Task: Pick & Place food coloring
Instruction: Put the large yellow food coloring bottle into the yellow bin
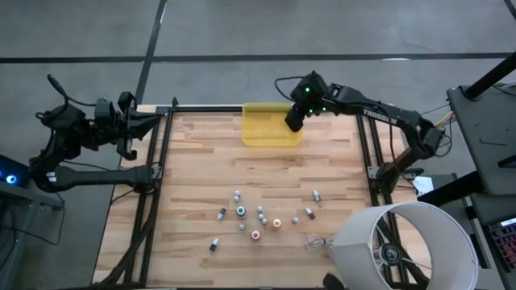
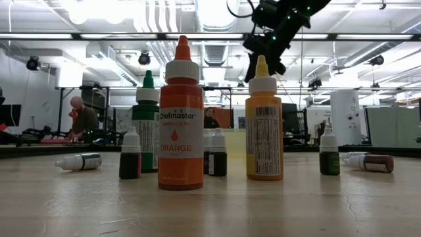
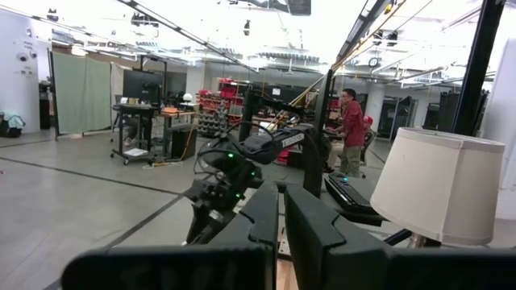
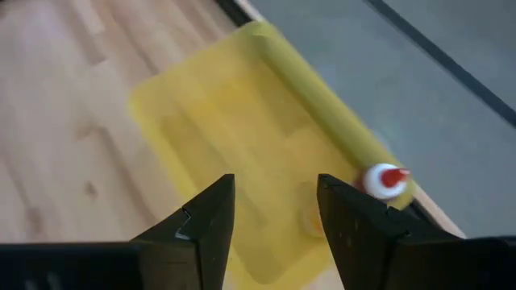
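The right claw (image 4: 270,213), fingers spread and empty, hovers over the translucent yellow plastic tray (image 1: 266,133) at the desk's far edge. The tiny capped food-coloring bottles (image 1: 240,211) look light, rigid and slippery: grip across the body.

The right arm is stretched in from the three o'clock side and bent toward twelve o'clock, its right hand (image 1: 293,119) held above the counter's far edge with the fingers (image 4: 211,221) parted and nothing seen between them. The left arm is folded at nine o'clock, off the counter, its left hand (image 1: 127,129) closed with fingers together.
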Controlling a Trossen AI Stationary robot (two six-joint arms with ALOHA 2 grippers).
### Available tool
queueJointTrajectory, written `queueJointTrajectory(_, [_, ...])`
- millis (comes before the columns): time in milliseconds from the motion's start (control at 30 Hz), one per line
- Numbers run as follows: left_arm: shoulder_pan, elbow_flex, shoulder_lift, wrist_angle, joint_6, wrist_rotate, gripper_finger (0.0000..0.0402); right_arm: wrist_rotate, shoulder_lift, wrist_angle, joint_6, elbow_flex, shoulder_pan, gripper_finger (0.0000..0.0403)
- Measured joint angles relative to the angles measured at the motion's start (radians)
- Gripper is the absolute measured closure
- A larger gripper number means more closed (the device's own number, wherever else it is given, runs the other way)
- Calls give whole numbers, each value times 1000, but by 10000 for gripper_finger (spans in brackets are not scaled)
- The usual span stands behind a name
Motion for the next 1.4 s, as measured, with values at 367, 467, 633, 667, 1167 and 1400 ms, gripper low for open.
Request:
queueJointTrajectory(367, [0,0,0,0,0,0,401,-136,-2,10,-51,0,169,214])
queueJointTrajectory(467, [0,0,0,0,0,0,401,-139,-2,14,-92,0,215,211])
queueJointTrajectory(633, [0,0,0,0,0,0,401,-146,-1,16,-164,0,283,207])
queueJointTrajectory(667, [0,0,0,0,0,0,401,-161,-1,17,-176,0,295,207])
queueJointTrajectory(1167, [0,0,0,0,0,0,401,-265,5,71,-197,0,492,206])
queueJointTrajectory(1400, [0,0,0,0,0,0,401,-265,29,85,-195,0,570,206])
